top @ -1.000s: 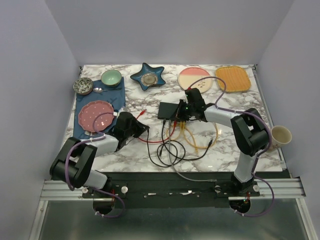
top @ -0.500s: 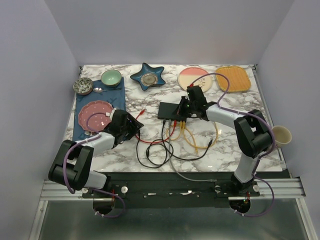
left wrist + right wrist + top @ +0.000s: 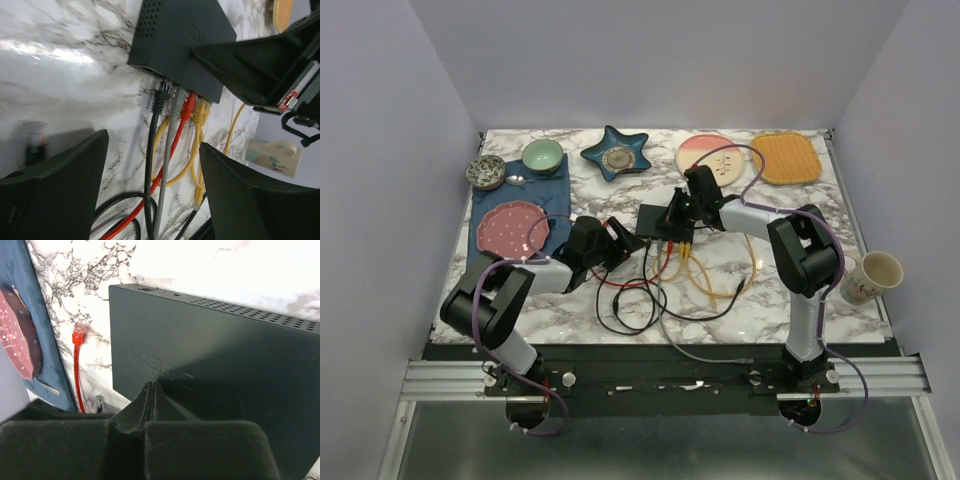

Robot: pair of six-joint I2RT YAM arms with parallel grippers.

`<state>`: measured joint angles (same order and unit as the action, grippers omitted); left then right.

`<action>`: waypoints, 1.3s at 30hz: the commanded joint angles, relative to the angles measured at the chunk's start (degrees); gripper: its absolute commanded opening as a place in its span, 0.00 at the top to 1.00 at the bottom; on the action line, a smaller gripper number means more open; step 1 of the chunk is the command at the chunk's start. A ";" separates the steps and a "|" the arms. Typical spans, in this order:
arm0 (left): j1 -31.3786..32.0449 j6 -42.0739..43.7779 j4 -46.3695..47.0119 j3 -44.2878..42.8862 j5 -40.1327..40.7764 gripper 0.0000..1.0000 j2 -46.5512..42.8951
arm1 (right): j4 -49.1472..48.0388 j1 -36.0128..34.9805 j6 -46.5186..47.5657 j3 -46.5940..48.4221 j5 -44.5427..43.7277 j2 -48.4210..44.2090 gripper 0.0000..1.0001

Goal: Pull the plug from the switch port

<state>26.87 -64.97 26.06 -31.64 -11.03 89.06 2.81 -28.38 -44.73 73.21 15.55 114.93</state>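
We see the left pincer [image 3: 152, 185] has swung in toward the switch [image 3: 180, 42] and opened wide, holding nothing. The right pincer [image 3: 151, 402] stays pinched shut atop the switch, plugs [image 3: 182, 105] still seated.

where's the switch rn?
Top view: the switch lies mid-table, just below the star dish, with the shut right gripper on its top and cables running from its near edge.

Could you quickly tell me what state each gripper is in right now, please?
Left gripper: open, holding nothing, facing the plugs in the switch.
Right gripper: shut, empty, pressed on the switch's top.
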 commanded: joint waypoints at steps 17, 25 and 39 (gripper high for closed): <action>1.69 -10.43 18.05 -5.37 -1.54 0.51 19.92 | 0.71 1.93 -1.15 -0.52 1.85 2.05 0.99; 0.37 -15.09 22.62 -4.14 0.04 0.53 23.00 | -0.08 2.10 -1.59 -1.31 2.20 2.49 0.99; -0.51 -17.29 24.82 -3.25 4.61 0.56 24.85 | -0.70 2.45 -2.29 -1.58 3.08 3.01 0.99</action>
<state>26.96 -82.52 51.83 -35.66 -10.70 111.68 1.26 -26.24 -46.92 72.93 18.35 115.74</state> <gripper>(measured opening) 0.438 0.012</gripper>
